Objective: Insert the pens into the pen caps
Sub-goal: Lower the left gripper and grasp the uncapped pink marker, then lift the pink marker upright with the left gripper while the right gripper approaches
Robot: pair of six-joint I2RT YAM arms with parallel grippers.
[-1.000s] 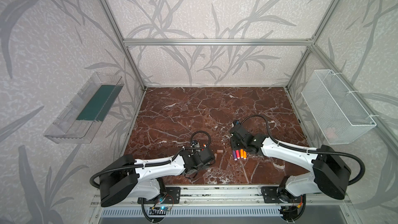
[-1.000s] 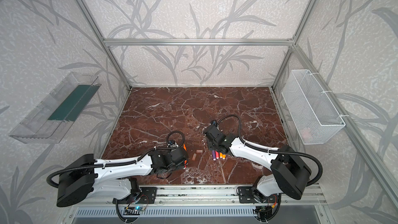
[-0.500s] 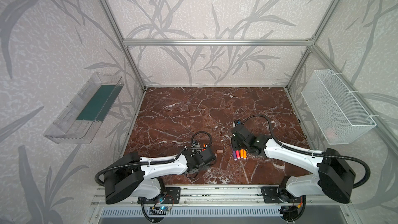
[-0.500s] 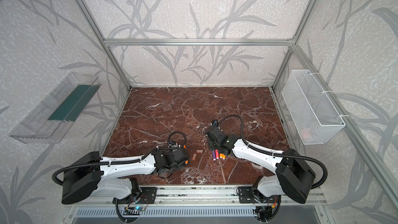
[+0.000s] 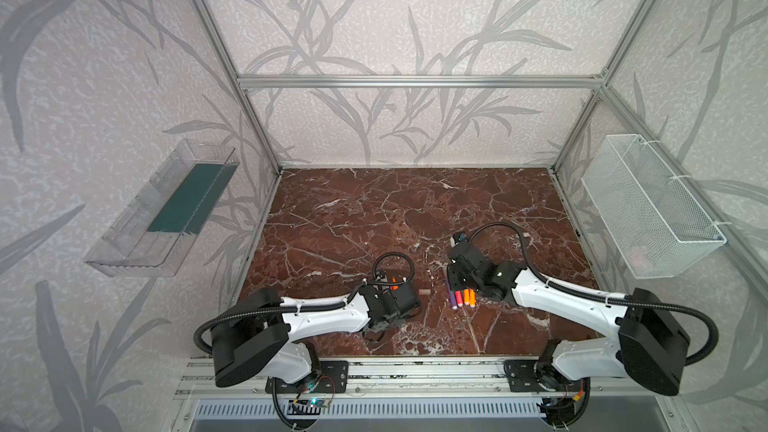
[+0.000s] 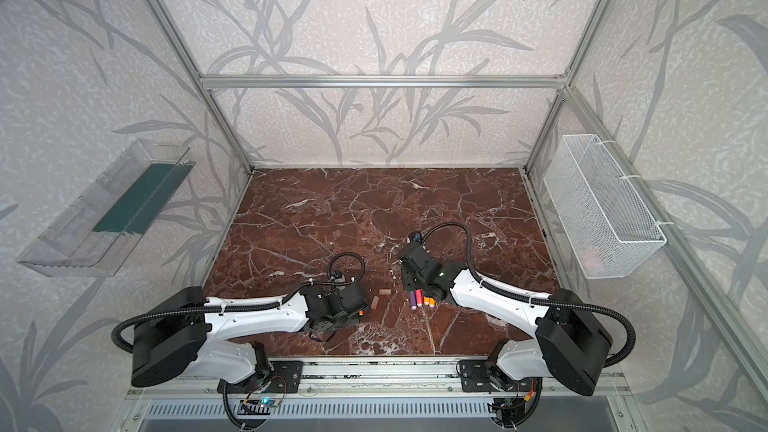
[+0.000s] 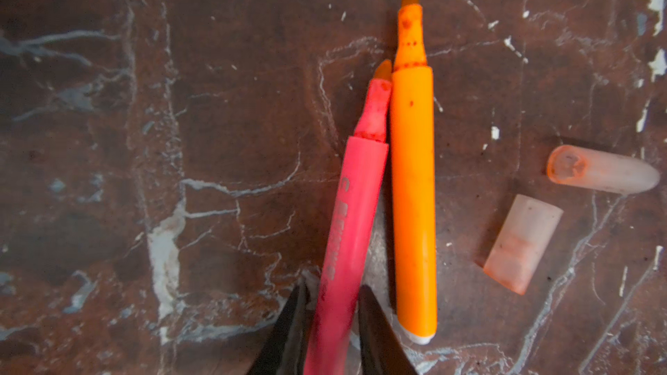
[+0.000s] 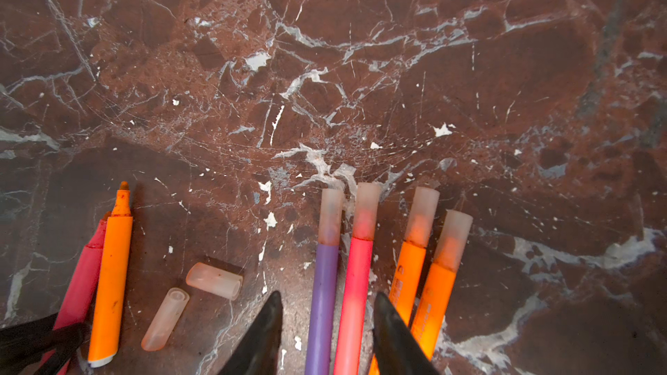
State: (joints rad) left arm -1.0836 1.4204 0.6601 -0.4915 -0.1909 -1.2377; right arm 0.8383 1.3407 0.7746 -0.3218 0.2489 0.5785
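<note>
My left gripper (image 7: 332, 286) straddles an uncapped pink-red marker pen (image 7: 346, 211) lying against an uncapped orange marker pen (image 7: 411, 193) on the red-brown marble tabletop (image 7: 108, 138); whether the jaws pinch it, I cannot tell. A round-ended pale translucent plastic cap (image 7: 602, 174) and a flat-ended cap (image 7: 521, 243) lie loose nearby. My right gripper (image 8: 327, 294) stands open around a capped purple pen (image 8: 323, 268) and a capped pink pen (image 8: 355, 283). A white wire basket (image 5: 648, 201) holds something pinkish, blurred.
</note>
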